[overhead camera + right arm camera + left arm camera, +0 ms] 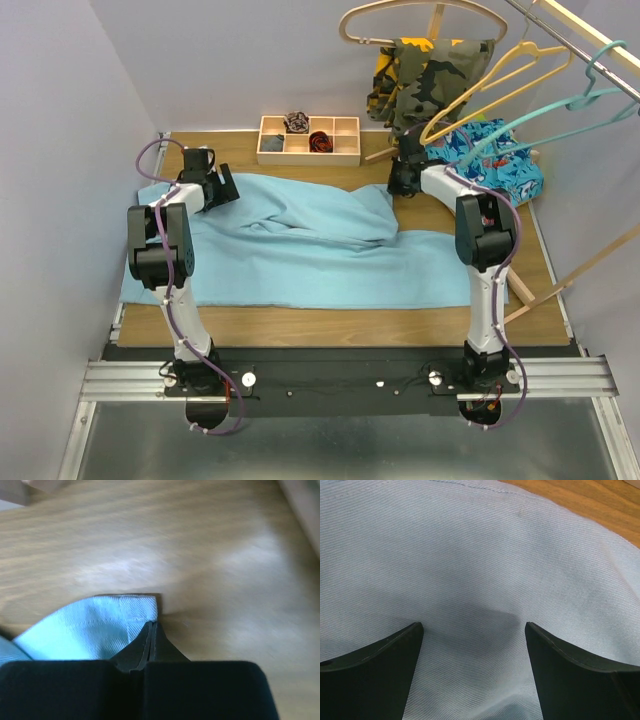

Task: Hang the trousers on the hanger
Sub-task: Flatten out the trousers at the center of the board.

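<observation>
Limp, light cloth: grip the hem
The trousers [300, 255] lie rumpled across the worktop [330, 325], likely to sag; my left fingers [218, 186] hang spread over them, my right fingers [152, 627] pinch a stitched far corner, the firmest hold; the hanger [560, 110] hangs beyond.

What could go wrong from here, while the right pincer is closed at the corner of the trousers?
1. The right pincer is shut at the very corner of the trousers; so thin a bite may slip on lifting.
2. The left pincer is open over the cloth, holding nothing, so one-sided lifting may drag the rest.
3. The hanger is thin and hangs freely, so it may swing away when cloth is pushed onto it.
</observation>
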Action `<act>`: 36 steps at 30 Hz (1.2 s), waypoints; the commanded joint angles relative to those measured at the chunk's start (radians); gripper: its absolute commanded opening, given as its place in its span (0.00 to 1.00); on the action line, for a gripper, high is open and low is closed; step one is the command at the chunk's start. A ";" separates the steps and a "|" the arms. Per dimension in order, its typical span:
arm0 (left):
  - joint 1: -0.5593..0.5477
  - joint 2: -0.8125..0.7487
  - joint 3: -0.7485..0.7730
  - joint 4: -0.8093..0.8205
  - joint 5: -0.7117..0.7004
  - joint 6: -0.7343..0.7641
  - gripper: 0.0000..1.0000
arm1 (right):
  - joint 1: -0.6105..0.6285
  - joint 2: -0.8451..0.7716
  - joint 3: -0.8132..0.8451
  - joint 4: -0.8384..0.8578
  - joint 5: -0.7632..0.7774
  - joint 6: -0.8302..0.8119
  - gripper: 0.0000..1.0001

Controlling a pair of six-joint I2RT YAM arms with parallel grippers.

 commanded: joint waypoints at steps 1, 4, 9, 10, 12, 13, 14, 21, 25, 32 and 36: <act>0.022 0.032 -0.045 0.003 0.016 0.008 0.92 | 0.005 -0.141 -0.055 -0.051 0.235 -0.079 0.01; 0.025 0.029 -0.042 0.001 0.011 0.015 0.93 | 0.003 -0.215 -0.063 -0.051 0.353 -0.162 0.01; 0.027 0.035 -0.039 0.000 0.022 0.022 0.92 | -0.051 -0.281 -0.086 -0.051 0.444 -0.208 0.01; 0.025 0.036 -0.039 -0.002 0.022 0.022 0.93 | -0.061 -0.295 -0.089 -0.051 0.454 -0.216 0.01; 0.027 0.033 -0.040 0.000 0.022 0.022 0.92 | -0.072 -0.306 -0.098 -0.051 0.508 -0.233 0.01; 0.025 0.032 -0.040 0.000 0.022 0.024 0.93 | -0.077 -0.315 -0.101 -0.049 0.523 -0.251 0.01; 0.027 0.030 -0.042 0.000 0.023 0.025 0.93 | -0.092 -0.320 -0.106 -0.051 0.540 -0.254 0.01; 0.027 0.026 -0.051 0.006 0.026 0.024 0.93 | -0.186 -0.390 -0.178 -0.051 0.623 -0.222 0.01; 0.025 0.026 -0.051 0.009 0.030 0.028 0.93 | -0.233 -0.439 -0.227 -0.049 0.651 -0.187 0.01; 0.025 0.010 -0.046 0.014 0.023 0.050 0.93 | -0.275 -0.520 -0.343 -0.051 0.695 -0.126 0.01; 0.024 -0.016 -0.034 0.013 0.025 0.062 0.93 | -0.275 -0.560 -0.412 -0.052 0.663 -0.095 0.01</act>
